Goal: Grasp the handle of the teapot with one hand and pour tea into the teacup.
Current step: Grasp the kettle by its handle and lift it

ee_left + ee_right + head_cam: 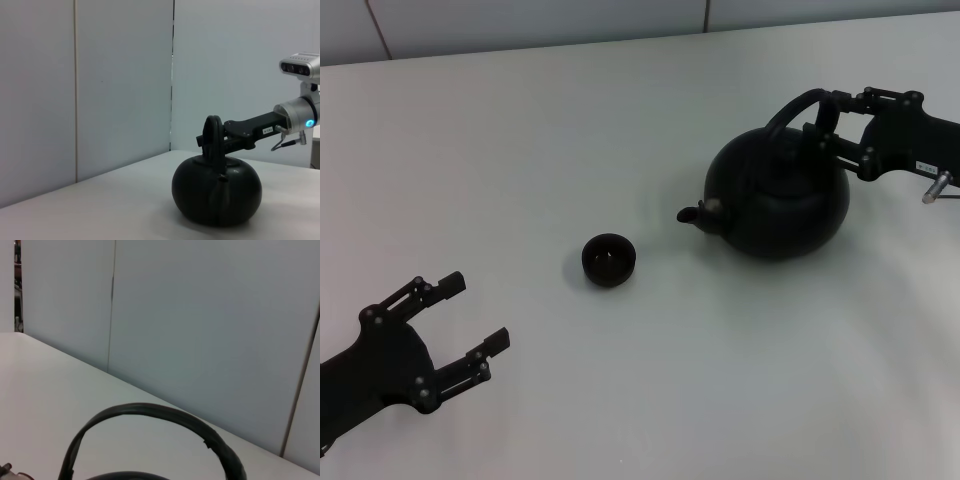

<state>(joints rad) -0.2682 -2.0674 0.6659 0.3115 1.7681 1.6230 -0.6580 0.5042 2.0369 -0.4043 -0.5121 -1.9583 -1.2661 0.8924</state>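
The matte-black teapot [780, 200] stands on the white table at the right, with its stubby spout [690, 213] facing the teacup. The small black teacup [609, 259] sits upright near the table's middle, a short gap to the left of the spout. My right gripper [828, 118] reaches in from the right and is partly open around the arched handle [798, 103] near its top. The left wrist view shows the teapot [217, 192] resting on the table, with the right gripper [212, 140] partly open around the handle [214, 130]. The handle [165, 412] arches across the right wrist view. My left gripper [475, 312] hovers open at the front left.
The white table [620, 120] stretches to grey wall panels [120, 75] at the back. The right arm's silver wrist and camera [302, 100] hang behind the teapot.
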